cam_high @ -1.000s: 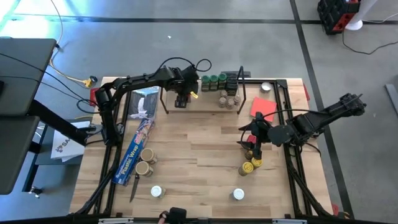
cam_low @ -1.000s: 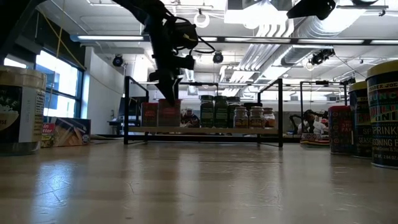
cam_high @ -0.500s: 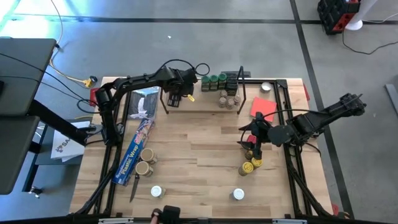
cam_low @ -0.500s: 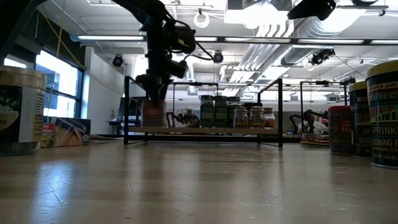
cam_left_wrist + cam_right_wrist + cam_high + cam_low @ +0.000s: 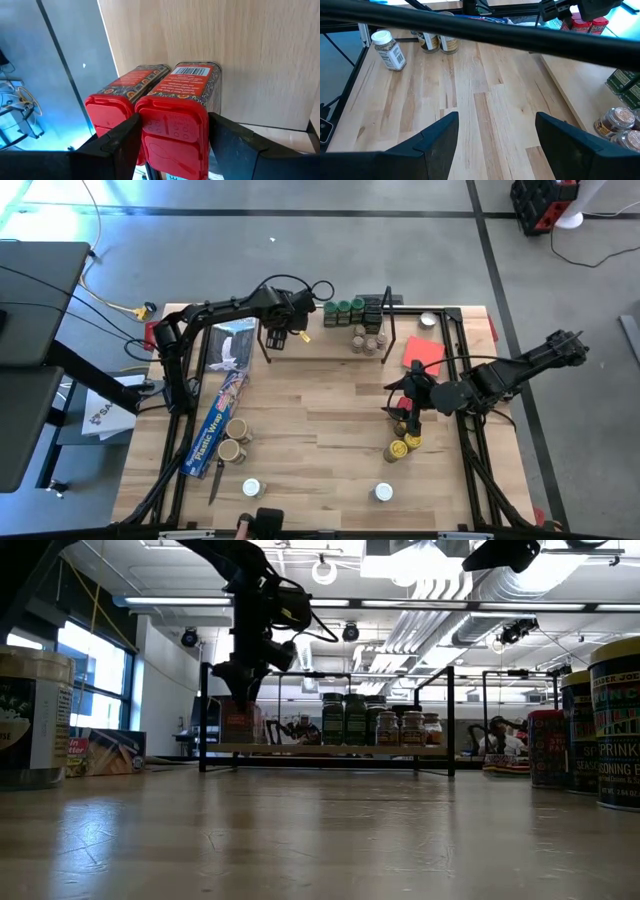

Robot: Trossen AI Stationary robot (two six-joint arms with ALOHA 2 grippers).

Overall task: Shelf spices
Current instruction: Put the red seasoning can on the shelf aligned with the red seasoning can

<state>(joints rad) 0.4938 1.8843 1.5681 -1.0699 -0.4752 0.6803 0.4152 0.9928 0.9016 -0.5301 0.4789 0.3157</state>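
Note:
The shelf (image 5: 325, 352) stands at the table's far side. Green-lidded jars (image 5: 345, 308) and tan-lidded jars (image 5: 368, 340) stand on its right half. At its left end my left gripper (image 5: 276, 335) is shut on a red tin (image 5: 189, 82), which stands beside a second red tin (image 5: 127, 87). My right gripper (image 5: 405, 416) hangs open over the table's right part, above yellow-lidded jars (image 5: 402, 446), with nothing between its fingers (image 5: 440, 137). My left gripper pinches the red tin's cap (image 5: 172, 120) between its two fingers, one on each side. The fingers come from above, slanting down. The tin stands upright with its base on the shelf board (image 5: 240, 60), close against the second red tin.
On the table's left lie a long blue plastic-wrap box (image 5: 218, 425) and two tan-lidded jars (image 5: 235, 440). White-lidded jars (image 5: 251, 488) (image 5: 383, 493) stand near the front edge. A flat red sheet (image 5: 424, 352) lies at the far right. The table's middle is bare wood.
My left gripper has swung toward the table's left along the shelf and tipped as it went. The red tin between its fingers has slid along the board to the shelf's left end, next to the other red tin.

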